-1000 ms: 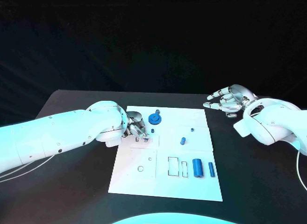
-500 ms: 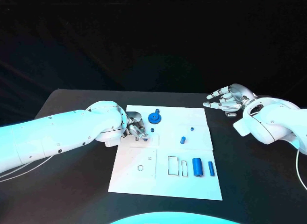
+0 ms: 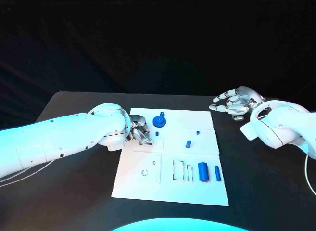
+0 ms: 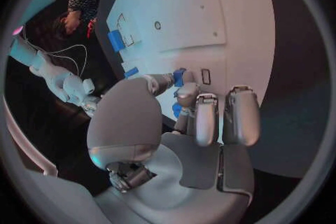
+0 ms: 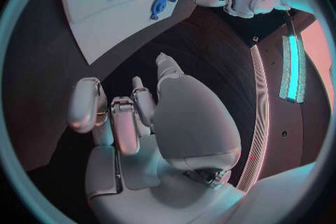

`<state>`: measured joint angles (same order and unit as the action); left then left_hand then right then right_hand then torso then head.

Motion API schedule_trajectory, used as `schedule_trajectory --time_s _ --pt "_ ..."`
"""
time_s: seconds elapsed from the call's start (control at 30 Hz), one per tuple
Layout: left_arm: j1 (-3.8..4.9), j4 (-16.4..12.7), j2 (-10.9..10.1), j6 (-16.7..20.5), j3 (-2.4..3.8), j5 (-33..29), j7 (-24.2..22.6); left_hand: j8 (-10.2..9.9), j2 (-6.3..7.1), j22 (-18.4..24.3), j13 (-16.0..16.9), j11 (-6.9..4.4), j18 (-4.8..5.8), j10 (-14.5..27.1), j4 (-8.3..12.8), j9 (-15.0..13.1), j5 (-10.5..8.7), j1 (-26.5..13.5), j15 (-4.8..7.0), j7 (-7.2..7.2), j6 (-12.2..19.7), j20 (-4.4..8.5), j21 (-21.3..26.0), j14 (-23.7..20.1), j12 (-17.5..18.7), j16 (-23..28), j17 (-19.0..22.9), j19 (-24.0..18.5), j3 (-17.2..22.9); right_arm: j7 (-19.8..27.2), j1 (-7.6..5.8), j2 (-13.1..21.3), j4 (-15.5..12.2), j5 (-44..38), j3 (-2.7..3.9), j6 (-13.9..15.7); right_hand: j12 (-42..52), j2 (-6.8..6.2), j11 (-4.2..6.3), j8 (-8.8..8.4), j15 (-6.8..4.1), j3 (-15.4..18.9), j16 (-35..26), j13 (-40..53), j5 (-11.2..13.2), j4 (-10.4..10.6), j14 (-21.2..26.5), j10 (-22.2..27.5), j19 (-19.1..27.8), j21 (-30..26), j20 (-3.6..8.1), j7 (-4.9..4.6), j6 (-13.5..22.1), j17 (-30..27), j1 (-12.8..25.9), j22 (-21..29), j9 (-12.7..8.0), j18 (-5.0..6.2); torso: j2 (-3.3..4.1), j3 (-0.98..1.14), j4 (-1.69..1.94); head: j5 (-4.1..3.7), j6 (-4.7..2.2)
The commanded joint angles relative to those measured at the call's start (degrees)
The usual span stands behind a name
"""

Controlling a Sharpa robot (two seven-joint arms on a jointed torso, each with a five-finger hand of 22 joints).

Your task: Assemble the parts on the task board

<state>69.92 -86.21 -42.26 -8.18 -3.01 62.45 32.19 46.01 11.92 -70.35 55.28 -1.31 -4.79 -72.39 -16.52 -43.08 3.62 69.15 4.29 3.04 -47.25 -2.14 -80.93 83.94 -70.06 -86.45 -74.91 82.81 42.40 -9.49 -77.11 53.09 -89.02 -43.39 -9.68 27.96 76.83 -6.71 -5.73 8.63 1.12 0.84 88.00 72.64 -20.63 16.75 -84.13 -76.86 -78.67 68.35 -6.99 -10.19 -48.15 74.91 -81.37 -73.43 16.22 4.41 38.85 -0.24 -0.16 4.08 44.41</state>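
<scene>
So the left hand (image 3: pixel 139 133) sits at the left edge of the task board (image 3: pixel 199 192), just left of centre in the head view. In the left wrist view its fingertips (image 4: pixel 183 92) are pinched together on a small blue part (image 4: pixel 179 77), right beside a little rectangular slot (image 4: pixel 205 76) in the board. Looks like it's trying to seat that piece.

The right hand (image 3: pixel 234 103) hovers off the board's upper right corner, over the black table (image 3: pixel 269 183), fingers spread and curled a bit, nothing in them.

The other parts sit around the board: a blue gear-like piece (image 3: pixel 159 121) near the top, a small blue peg (image 3: pixel 188 144) around the middle, and two blue cylinders (image 3: pixel 203 172) lying side by side toward the lower right next to some outlined recesses.

What could go wrong, as I see it:
- The pinched part is tiny and mostly hidden by the fingers (I can't even tell its tilt), so it could go in crooked and jam on the slot's rim.
- If the hand lets go before the part is seated, it probably tips over or skids across the smooth white plate.
- Nothing is bracing the board, so a sideways push from the left hand might shove the whole plate and roll those cylinders.
</scene>
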Motion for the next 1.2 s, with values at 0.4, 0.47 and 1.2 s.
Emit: schedule_trajectory --time_s 0.4,0.47,1.2 --pt "-0.04 0.2 0.5 -1.5 0.0 0.7 0.4 0.3 -0.41 0.0 0.1 -0.02 0.89 -0.6 10.4 -0.1 0.27 0.1 0.44 -0.14 -0.2 0.55 0.2 4.1 -0.4 0.2 -8.2 0.0 10.7 0.5 0.06 0.0 -0.1 -0.6 0.0 -0.8 0.2 0.05 0.48 0.22 -0.21 0.1 -0.4 0.0 -0.2 -0.1 -4.2 -0.1 0.2 -0.2 0.17 -0.02 -0.4 8.2 -0.2 0.0 -0.1 0.82 0.01 0.04 -0.02 0.01 0.09" --pt "-0.04 0.3 0.7 -1.6 -0.01 0.7 0.5 0.3 -0.4 0.0 0.1 -0.02 0.9 -0.6 10.4 -0.1 0.28 0.1 0.45 -0.14 -0.3 0.55 0.2 4.1 -0.4 0.2 -8.2 0.0 10.7 0.5 0.06 0.0 -0.1 -0.6 0.0 -0.8 0.2 0.05 0.48 0.22 -0.21 0.1 -0.4 0.0 -0.2 -0.1 -4.2 -0.1 0.2 -0.2 0.17 -0.02 -0.4 8.2 -0.2 0.0 -0.1 0.82 0.01 0.05 -0.04 0.03 0.1" --pt "-0.04 1.8 2.3 -3.0 -0.07 -0.6 1.4 0.5 -0.21 0.1 1.3 -0.18 0.88 -1.7 10.6 -0.5 0.62 -1.9 0.57 -0.37 -1.0 0.66 0.3 4.1 -1.1 0.4 -8.0 0.1 11.3 0.5 0.07 0.0 -0.1 -0.6 0.0 -0.8 0.2 0.11 0.5 0.25 -0.22 0.2 -0.4 0.0 -0.3 -0.1 -4.2 -0.1 0.2 -0.2 0.19 -0.01 -0.4 8.1 0.1 0.0 -0.1 0.82 0.04 0.04 -0.06 -0.19 0.39"
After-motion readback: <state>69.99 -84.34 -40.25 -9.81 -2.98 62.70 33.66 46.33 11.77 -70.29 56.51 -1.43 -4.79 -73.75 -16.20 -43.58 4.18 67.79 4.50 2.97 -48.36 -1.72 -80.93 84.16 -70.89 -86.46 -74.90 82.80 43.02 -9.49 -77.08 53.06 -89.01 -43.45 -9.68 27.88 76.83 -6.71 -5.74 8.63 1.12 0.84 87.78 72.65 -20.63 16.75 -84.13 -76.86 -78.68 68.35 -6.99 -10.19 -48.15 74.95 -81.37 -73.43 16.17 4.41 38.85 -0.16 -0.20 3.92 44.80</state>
